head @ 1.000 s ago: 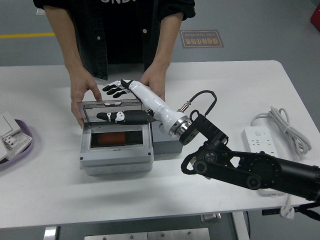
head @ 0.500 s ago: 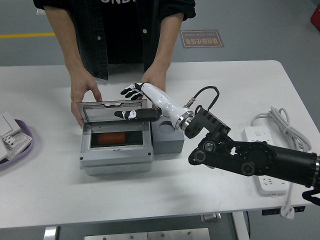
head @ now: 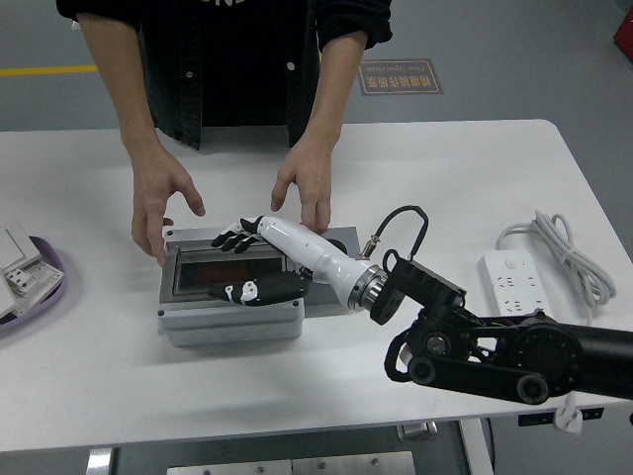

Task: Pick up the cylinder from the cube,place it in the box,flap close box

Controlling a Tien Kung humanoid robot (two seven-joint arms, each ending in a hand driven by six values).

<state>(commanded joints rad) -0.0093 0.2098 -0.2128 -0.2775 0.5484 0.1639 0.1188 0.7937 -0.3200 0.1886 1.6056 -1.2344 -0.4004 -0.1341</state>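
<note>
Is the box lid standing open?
No, the lid lies flat on the box, with the robot hand spread over it.

The right hand [head: 259,259] lies across the box [head: 230,300] lid, hiding part of the dim red shape [head: 213,273] under the glass. Toward 3 o'clock the grey cube [head: 338,241] is mostly behind the forearm. The person [head: 232,69] is cut off at 12 o'clock, the purple tray [head: 30,287] at 9 o'clock.
</note>
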